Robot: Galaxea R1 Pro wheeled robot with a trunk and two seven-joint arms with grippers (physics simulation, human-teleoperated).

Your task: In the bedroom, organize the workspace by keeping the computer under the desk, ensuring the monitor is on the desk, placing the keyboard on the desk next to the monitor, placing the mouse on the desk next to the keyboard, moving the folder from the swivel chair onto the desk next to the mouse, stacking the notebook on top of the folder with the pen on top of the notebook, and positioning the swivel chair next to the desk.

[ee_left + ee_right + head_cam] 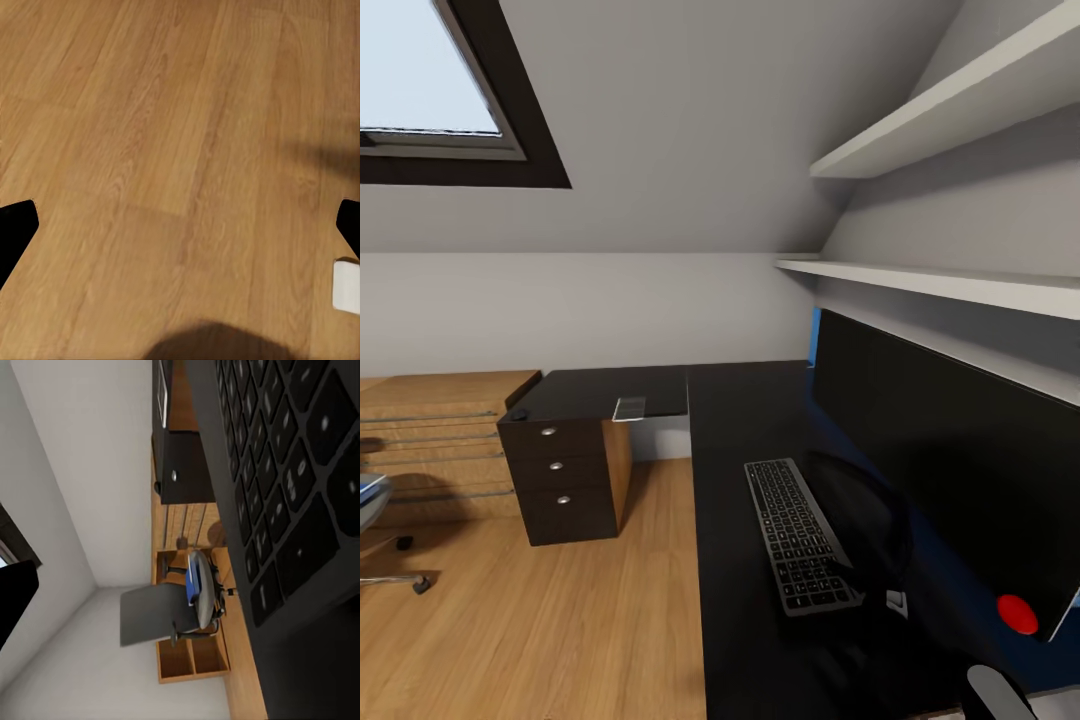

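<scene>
The black L-shaped desk (740,420) carries the wide monitor (940,450) along its right side. The keyboard (800,535) lies flat in front of the screen. A small dark mouse (518,413) sits on the far left corner, above the drawer unit (560,470). Near it lies a flat grey rectangle (629,408), perhaps the notebook. The swivel chair (150,615) stands apart from the desk with the blue folder (193,581) on its seat. My right gripper (180,600) is open just above the keyboard (292,472). My left gripper (180,232) hangs open over bare floor. Computer and pen are out of view.
A light wooden chest (440,440) stands left of the drawer unit, with the chair's edge (375,500) before it. Two white shelves (940,285) jut out above the monitor under a sloped ceiling. Wood floor (560,620) stretches between chair and desk.
</scene>
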